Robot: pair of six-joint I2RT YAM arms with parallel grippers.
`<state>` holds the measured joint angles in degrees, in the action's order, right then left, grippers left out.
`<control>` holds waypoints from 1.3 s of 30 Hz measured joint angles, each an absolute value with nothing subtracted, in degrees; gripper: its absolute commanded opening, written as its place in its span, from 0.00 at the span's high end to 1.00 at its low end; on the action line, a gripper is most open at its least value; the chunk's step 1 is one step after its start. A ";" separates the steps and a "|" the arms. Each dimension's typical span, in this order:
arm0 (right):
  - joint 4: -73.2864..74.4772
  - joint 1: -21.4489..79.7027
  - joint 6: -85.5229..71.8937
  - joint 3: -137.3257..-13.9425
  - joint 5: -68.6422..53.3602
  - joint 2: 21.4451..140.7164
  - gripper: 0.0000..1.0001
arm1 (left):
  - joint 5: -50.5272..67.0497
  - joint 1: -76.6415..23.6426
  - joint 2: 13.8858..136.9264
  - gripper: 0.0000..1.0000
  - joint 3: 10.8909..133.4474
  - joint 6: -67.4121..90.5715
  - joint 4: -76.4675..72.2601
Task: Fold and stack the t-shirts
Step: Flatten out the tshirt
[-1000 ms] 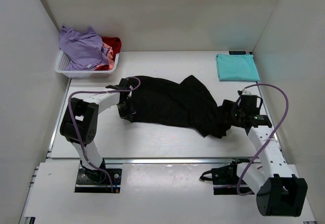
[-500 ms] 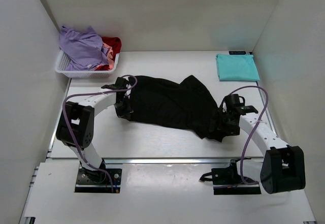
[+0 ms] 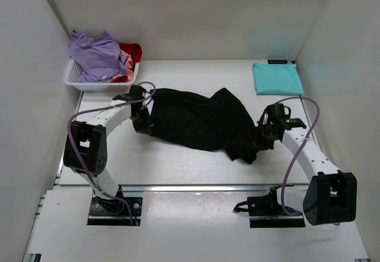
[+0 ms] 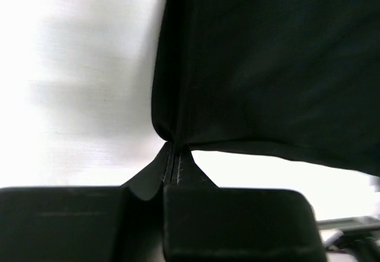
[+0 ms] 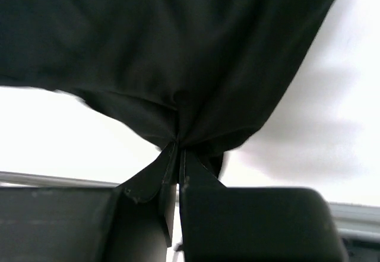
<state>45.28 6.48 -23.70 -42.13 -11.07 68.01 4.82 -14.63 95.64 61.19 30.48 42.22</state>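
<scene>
Pinching a thin tuck of black cloth, the left gripper (image 4: 171, 155) has its two fingers pressed together with only the fold between them, and the right gripper (image 5: 178, 149) is clamped the same way on a gathered bunch of the same fabric. Both hold the black t-shirt (image 3: 199, 119), which lies in a crumpled band across the middle of the table (image 3: 190, 164), with the left arm at its left edge and the right arm at its lower right end. In each wrist view the cloth fans up and away from the fingertips in soft pleats, with white table showing beside it. The shirt looks light, limp and hard to damage. It should drape and slide rather than keep a shape (so a pinch mid-panel only makes a bundle), and it is best taken at hem corners or shoulder seams and drawn taut between the arms. Which part of the garment each grip has is hard to tell, possibly a hem and a sleeve. Farther out, a folded teal t-shirt (image 3: 277, 78) lies flat at the far right, well apart, and a white basket (image 3: 89, 85) at the far left holds a lavender t-shirt (image 3: 95, 54) heaped beside red cloth (image 3: 134, 51) and pink cloth (image 3: 125, 61).
</scene>
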 measured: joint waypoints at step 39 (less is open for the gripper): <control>29.93 -2.07 -16.36 -112.62 -23.64 80.03 1.00 | 11.88 -2.66 94.89 1.00 121.93 42.57 40.42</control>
